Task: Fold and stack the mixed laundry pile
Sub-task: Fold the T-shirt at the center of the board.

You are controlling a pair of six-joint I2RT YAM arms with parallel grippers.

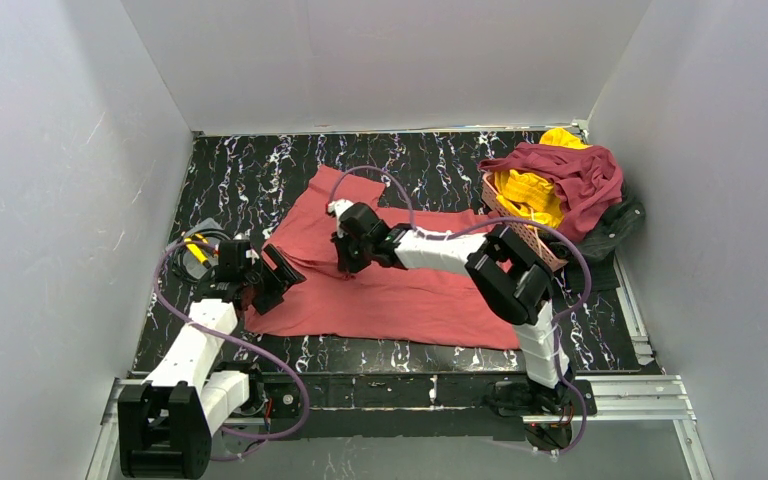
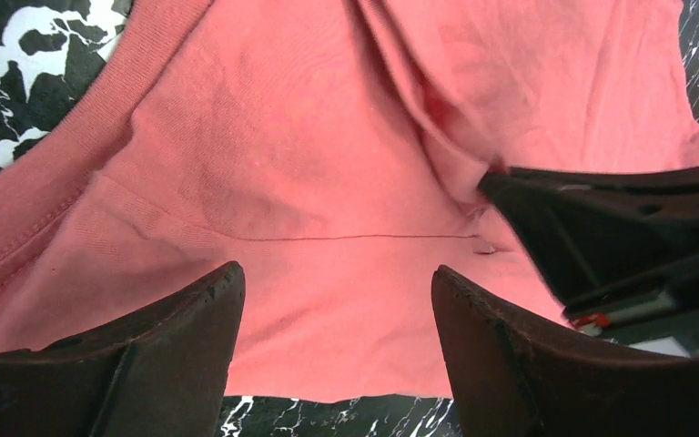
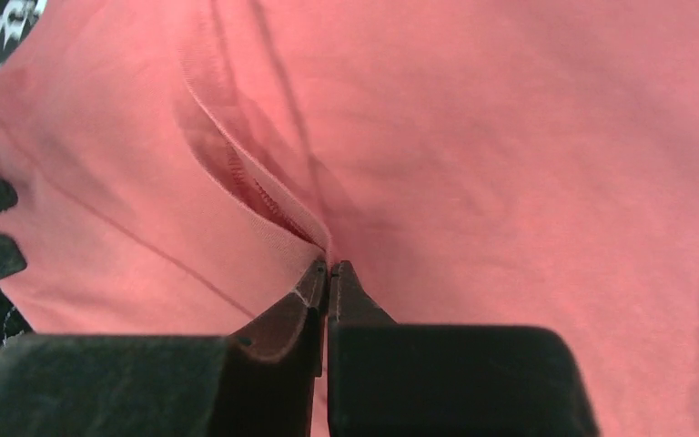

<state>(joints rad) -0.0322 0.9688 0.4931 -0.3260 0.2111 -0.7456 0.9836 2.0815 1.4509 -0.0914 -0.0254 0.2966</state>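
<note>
The red shirt [image 1: 400, 300] lies flat mid-frame on the worktop [image 1: 260, 170], its long axis running left-right. The right pincer [image 1: 344, 266] is clamped on a fold. The left pincer [image 1: 280, 280], jaws apart, hovers just left of it.

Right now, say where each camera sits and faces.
Top external: above, behind the bases, looking down on the table; left gripper and right gripper show.
Left wrist: on the left arm, facing the salmon-red garment; open left gripper shows.
Right wrist: close over that garment; right gripper shut on a fold.
Shared: both wrist views see the garment.
</note>
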